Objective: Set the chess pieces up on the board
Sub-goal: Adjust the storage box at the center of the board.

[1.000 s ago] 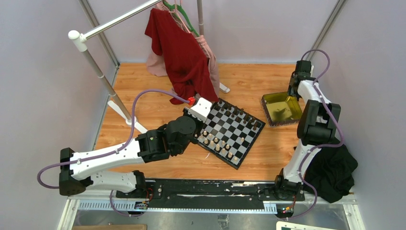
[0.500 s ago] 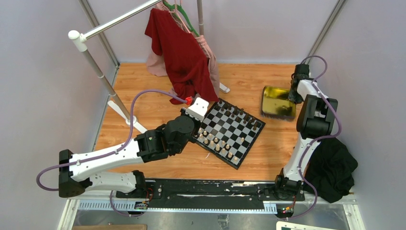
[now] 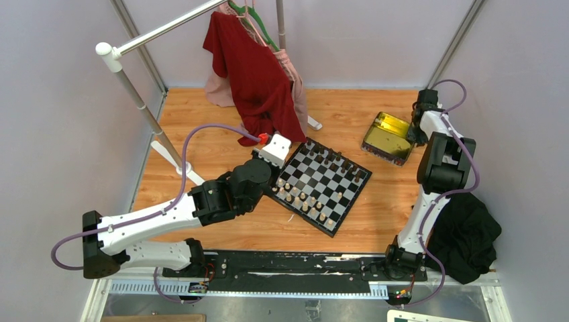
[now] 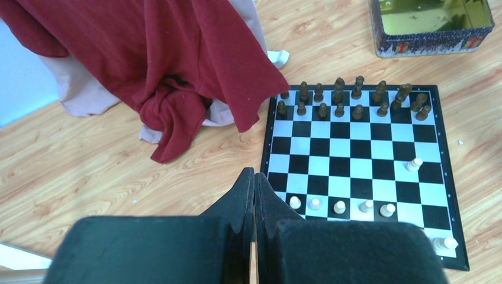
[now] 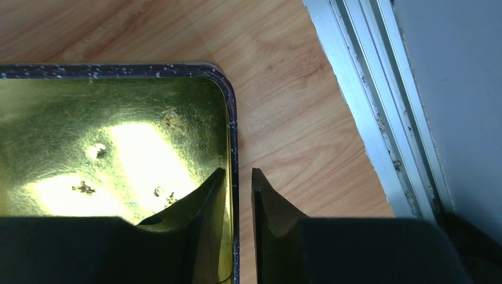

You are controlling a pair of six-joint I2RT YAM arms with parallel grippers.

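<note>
While right tool is open astride tin rim near table edge, left tool is hovering clenched, empty, beside board edge.

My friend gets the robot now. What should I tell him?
Left tool: shut, empty, beside a corner of the black-and-white checkered board.
Right tool: slightly open astride the wall of the shiny gold square tin; no pieces seen inside.
Done: small dark pieces in two rows at one end, light cream pieces at the other.
Left: one light piece stands ahead of its row; probably fix it, then move away from the tin.
</note>
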